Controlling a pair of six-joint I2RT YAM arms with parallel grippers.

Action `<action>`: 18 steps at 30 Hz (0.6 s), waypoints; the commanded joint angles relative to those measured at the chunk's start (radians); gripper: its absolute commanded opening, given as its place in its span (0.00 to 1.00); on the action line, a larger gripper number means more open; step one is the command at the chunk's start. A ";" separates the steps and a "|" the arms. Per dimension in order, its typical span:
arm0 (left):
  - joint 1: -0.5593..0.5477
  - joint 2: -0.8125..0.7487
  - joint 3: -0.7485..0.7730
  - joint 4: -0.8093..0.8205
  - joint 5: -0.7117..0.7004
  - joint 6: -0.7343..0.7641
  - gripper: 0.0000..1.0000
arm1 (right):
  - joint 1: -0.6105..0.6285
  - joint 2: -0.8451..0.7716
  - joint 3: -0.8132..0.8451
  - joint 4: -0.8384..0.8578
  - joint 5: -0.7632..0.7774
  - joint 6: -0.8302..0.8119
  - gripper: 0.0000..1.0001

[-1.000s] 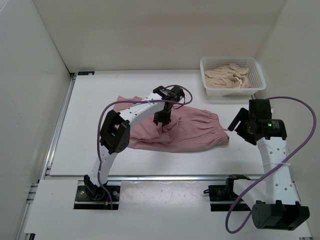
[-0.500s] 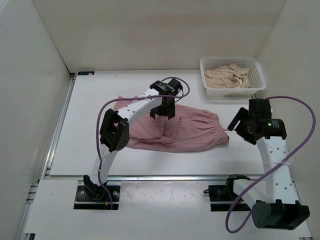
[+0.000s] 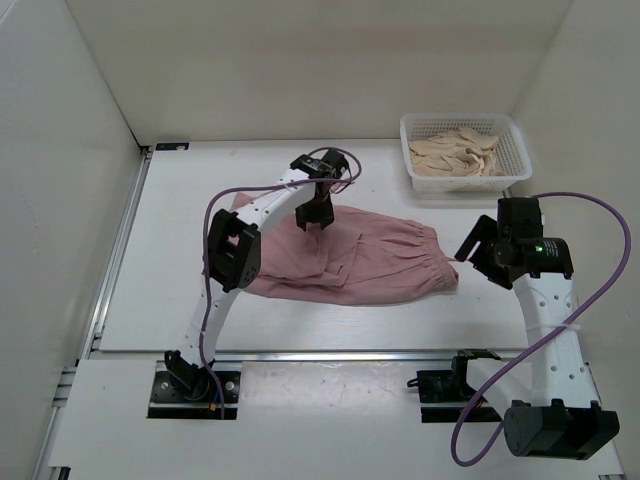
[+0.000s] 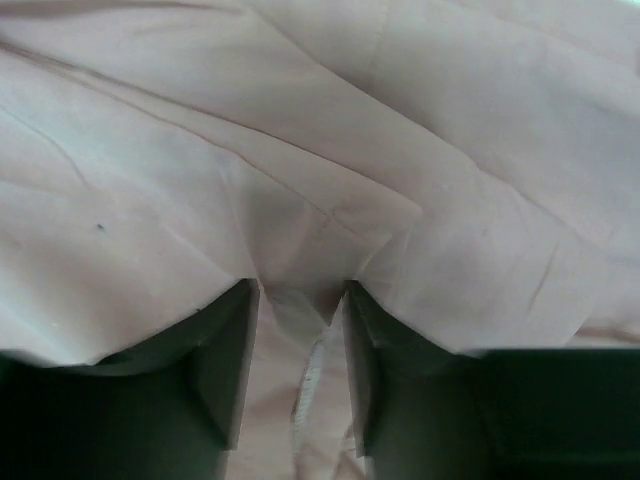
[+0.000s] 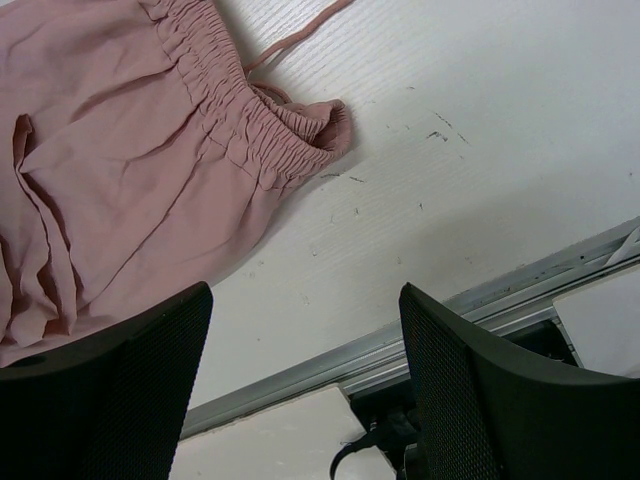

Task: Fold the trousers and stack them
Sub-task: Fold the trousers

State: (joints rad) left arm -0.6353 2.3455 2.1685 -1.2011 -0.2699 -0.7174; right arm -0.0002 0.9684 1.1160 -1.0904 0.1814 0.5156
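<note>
Because the trousers (image 3: 370,265) are much bigger than the basket (image 3: 466,184), they lie spread over the table (image 3: 200,200) to the near left of the basket and apart from it. Their gathered waistband (image 5: 240,110) is the end closest to the basket. A thin drawstring (image 5: 295,38) trails from that end onto bare tabletop.

Further left of the basket, the left gripper (image 3: 313,222) stands over the far edge of the cloth. Its wrist view shows the two fingers (image 4: 225,360) apart over a narrow ridge of pink fabric, with loose layers draping away on both sides. A pinch there looks meant to take up a single thickness, so that part of a leg can be carried over the rest. The fold seems to be only starting, since most of the garment is flat and unstacked.

On the near side of the basket, the right gripper (image 5: 305,400) hangs above the table just beside the waistband. Its fingers are spread wide with nothing between them. It probably waits there to pin or pick up that end while leaving the cloth free to slide. The basket itself holds pale cream cloths (image 3: 460,155).
</note>
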 commanded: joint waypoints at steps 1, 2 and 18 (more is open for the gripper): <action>-0.010 -0.095 0.014 0.011 0.015 0.004 0.60 | -0.004 -0.011 0.005 0.017 0.010 -0.015 0.80; -0.010 -0.095 0.014 0.021 0.015 0.004 0.64 | -0.004 -0.011 0.005 0.017 0.010 -0.015 0.80; -0.010 -0.077 0.019 -0.017 -0.025 0.110 0.11 | -0.004 -0.011 0.016 0.017 -0.025 0.004 0.80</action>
State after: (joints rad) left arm -0.6437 2.3470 2.1685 -1.2057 -0.2707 -0.6403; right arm -0.0002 0.9684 1.1160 -1.0904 0.1684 0.5175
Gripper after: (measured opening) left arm 0.120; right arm 0.802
